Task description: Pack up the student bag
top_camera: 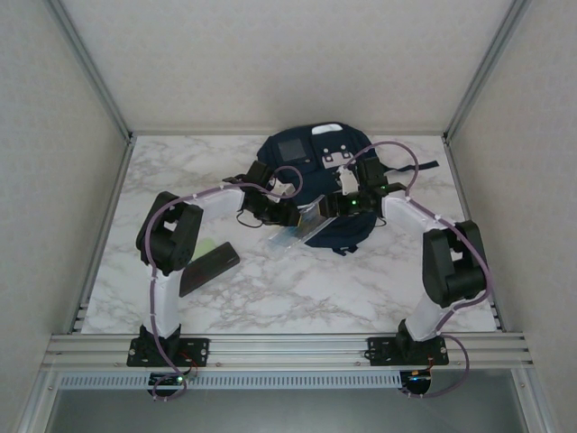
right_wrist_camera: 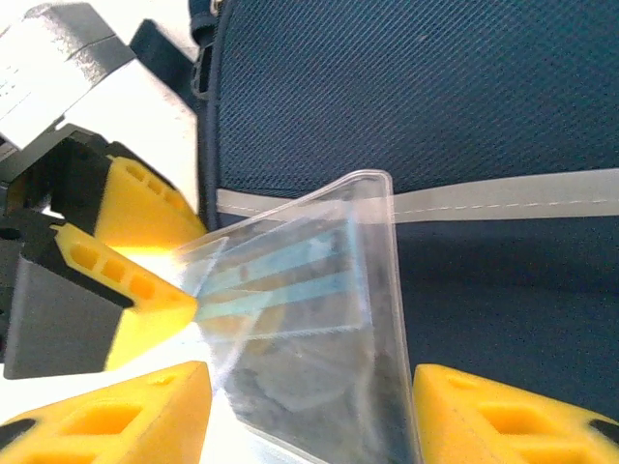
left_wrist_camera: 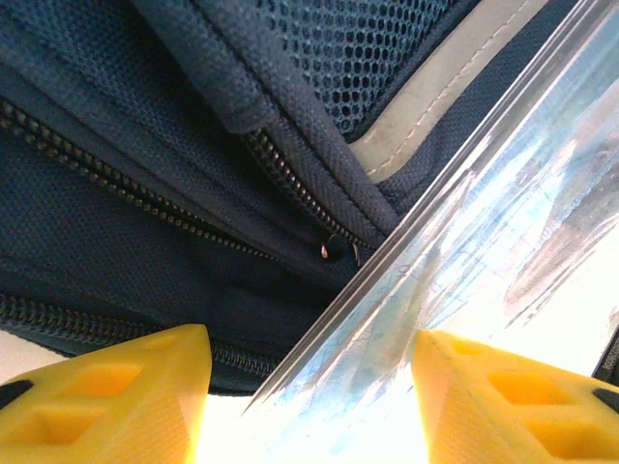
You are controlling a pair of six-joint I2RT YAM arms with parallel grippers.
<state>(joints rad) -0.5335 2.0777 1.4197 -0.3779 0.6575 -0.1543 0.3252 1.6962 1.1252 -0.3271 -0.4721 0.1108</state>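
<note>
The student bag [top_camera: 315,176] lies flat at the back middle of the marble table, dark navy with a white stripe [right_wrist_camera: 503,198] and zips [left_wrist_camera: 290,179]. A clear plastic pouch [top_camera: 297,231] holding see-through rulers juts out over the bag's near edge, tilted. My left gripper [top_camera: 290,218] comes in from the left and is open around the pouch's left edge [right_wrist_camera: 208,261]; the pouch [left_wrist_camera: 464,251] runs slantwise between its yellow fingers [left_wrist_camera: 106,396]. My right gripper [top_camera: 330,209] stands open around the pouch's other end [right_wrist_camera: 309,319], its fingers [right_wrist_camera: 503,416] wide apart above the bag [right_wrist_camera: 435,116].
A flat black case [top_camera: 209,268] lies on the table to the left, near the left arm's elbow, with a pale green item [top_camera: 206,246] just behind it. A bag strap [top_camera: 425,166] trails to the right. Grey walls and metal posts fence the table.
</note>
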